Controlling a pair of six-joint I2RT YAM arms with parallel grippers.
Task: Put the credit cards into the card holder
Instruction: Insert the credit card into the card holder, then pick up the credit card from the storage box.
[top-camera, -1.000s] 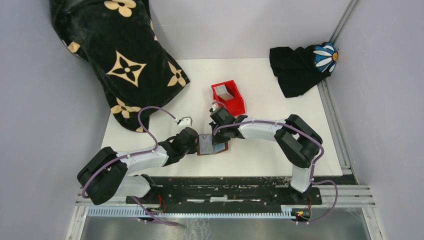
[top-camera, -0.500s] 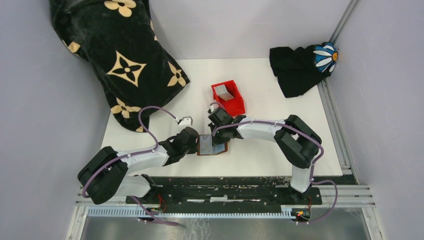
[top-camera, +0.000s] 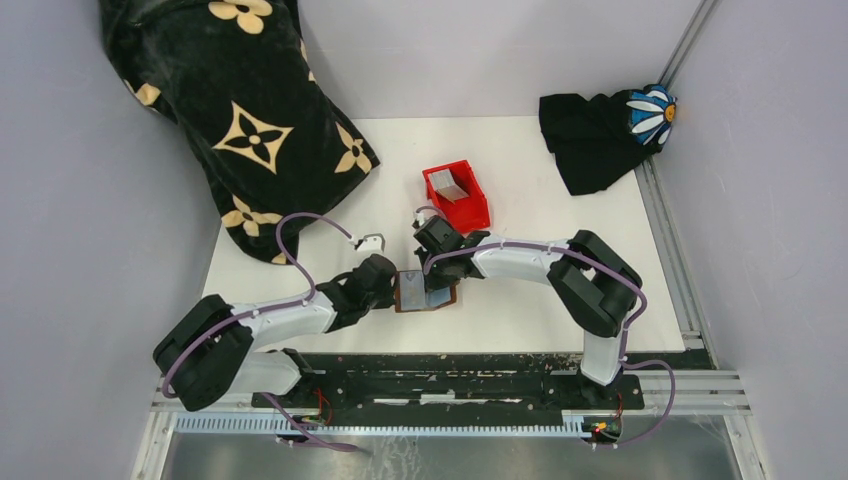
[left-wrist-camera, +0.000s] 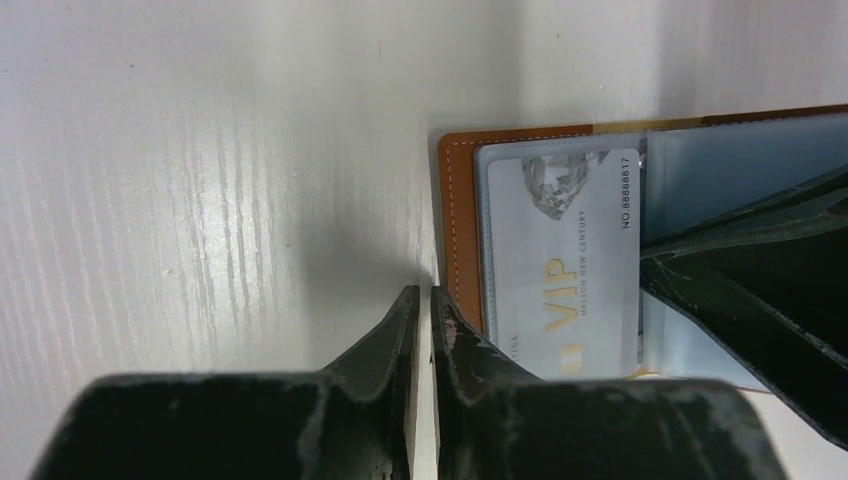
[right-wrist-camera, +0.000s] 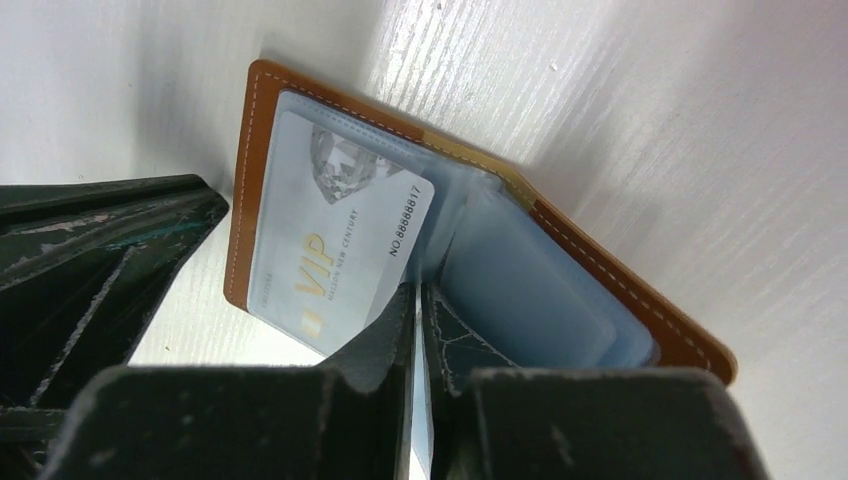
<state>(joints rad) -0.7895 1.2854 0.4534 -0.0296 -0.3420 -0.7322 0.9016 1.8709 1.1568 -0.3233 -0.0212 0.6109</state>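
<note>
Jaws almost together at open card holder (top-camera: 426, 292)

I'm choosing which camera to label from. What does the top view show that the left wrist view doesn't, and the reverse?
Only top: the red bin with a grey card inside, and two dark cloths. Only left wrist: the VIP card's print and number, and the left end effector, tips nearly together beside the wallet's edge. Both: the open wallet holding that card, on the white table.
</note>
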